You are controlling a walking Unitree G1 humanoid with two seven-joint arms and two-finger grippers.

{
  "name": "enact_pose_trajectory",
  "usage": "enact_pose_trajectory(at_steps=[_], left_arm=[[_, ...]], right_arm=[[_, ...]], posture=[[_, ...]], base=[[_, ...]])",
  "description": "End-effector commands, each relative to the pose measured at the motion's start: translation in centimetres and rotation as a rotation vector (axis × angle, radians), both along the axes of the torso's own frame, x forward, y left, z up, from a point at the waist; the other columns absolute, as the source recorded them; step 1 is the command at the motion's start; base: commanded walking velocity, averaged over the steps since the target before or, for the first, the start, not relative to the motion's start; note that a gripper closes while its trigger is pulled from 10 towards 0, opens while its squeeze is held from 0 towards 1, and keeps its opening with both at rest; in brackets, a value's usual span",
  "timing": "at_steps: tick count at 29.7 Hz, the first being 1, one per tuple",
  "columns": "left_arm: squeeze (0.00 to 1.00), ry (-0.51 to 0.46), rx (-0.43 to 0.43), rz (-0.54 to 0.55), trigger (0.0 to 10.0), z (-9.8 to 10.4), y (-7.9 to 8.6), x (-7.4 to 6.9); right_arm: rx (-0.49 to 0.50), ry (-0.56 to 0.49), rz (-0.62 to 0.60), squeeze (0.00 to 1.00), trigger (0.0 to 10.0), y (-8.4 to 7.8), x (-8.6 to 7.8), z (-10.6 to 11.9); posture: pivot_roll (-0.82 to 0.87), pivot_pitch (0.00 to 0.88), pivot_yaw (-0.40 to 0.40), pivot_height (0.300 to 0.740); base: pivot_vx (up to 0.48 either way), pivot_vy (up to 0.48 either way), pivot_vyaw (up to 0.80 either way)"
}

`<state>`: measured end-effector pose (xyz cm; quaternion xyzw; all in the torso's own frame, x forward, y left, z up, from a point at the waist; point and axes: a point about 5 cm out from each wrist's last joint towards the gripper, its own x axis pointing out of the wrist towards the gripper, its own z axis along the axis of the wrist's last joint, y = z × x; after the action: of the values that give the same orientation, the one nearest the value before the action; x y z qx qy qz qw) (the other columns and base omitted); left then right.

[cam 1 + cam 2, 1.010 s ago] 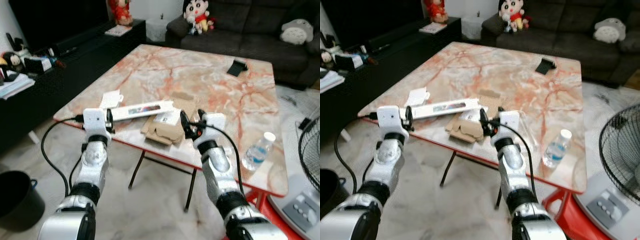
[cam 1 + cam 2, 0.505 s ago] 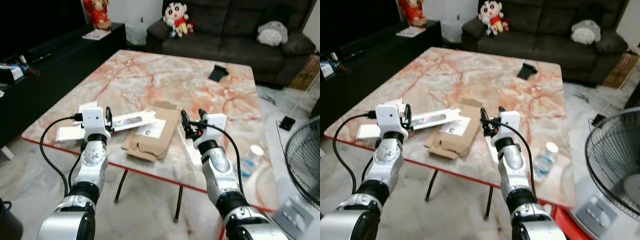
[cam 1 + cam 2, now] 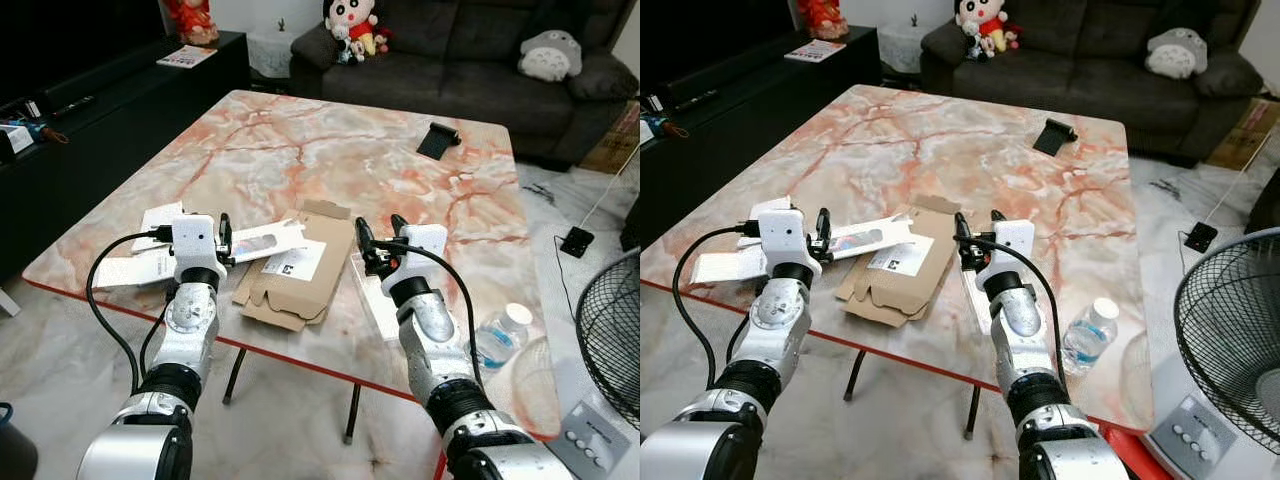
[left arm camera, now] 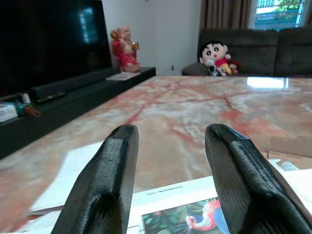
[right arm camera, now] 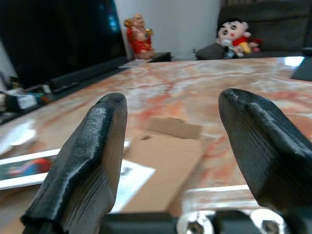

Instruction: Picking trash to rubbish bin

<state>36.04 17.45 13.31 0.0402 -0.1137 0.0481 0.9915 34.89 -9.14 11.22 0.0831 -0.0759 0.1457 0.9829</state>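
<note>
A flattened brown cardboard box (image 3: 295, 270) lies near the front edge of the marble table (image 3: 340, 160). A long white printed carton (image 3: 255, 243) and white papers (image 3: 135, 268) lie to its left. A clear plastic bottle (image 3: 497, 338) lies at the table's right front. My left gripper (image 3: 222, 238) hovers open just above the white carton (image 4: 195, 214). My right gripper (image 3: 380, 238) hovers open at the cardboard's (image 5: 168, 151) right edge, over a clear plastic sheet (image 3: 375, 300). Neither holds anything.
A black flat object (image 3: 437, 140) lies at the table's far right. A standing fan (image 3: 612, 340) is close on my right. A dark sofa (image 3: 470, 60) with plush toys sits behind, a black TV console (image 3: 90, 110) on the left. A dark object (image 3: 6, 445) shows at floor level, lower left.
The camera has swung and moved closer, so the table sits more squarely ahead and the black bin has slid mostly out of frame. Both grippers stay open, now over the table's front edge.
</note>
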Motion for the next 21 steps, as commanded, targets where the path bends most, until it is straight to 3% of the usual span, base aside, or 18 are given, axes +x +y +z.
enact_pose_trajectory(at_steps=[1, 8, 9, 10, 21], left_arm=[[0.00, -0.011, 0.000, -0.009, 10.0, 0.33, 0.07, 0.09], [0.00, 0.001, 0.004, -0.035, 10.0, 0.14, -0.45, 0.07], [0.00, 0.000, 0.007, -0.044, 10.0, 0.15, -0.60, 0.07], [0.00, -0.001, 0.009, -0.048, 10.0, 0.16, -0.68, 0.06], [0.00, 0.005, 0.009, -0.063, 10.0, 0.14, -0.86, 0.13]], right_arm=[[-0.011, -0.003, -0.001, 0.00, 10.0, -0.03, 0.12, 0.18], [-0.007, 0.014, -0.003, 0.00, 10.0, -0.11, 0.01, -0.19], [-0.002, 0.015, -0.003, 0.80, 10.0, -0.10, -0.01, -0.22], [0.004, 0.015, 0.000, 1.00, 10.0, -0.05, -0.02, -0.21], [0.003, 0.023, -0.001, 1.00, 10.0, -0.04, 0.09, -0.23]], posture=[[-0.01, 0.000, -0.011, 0.740], [0.00, 0.000, -0.011, 0.740], [0.00, 0.000, -0.011, 0.740], [0.00, 0.000, -0.009, 0.740], [0.00, 0.000, -0.014, 0.740]], base=[[0.000, 0.000, 0.00], [0.000, 0.000, 0.00], [0.000, 0.000, 0.00], [0.000, 0.000, 0.00], [0.000, 0.000, 0.00]])
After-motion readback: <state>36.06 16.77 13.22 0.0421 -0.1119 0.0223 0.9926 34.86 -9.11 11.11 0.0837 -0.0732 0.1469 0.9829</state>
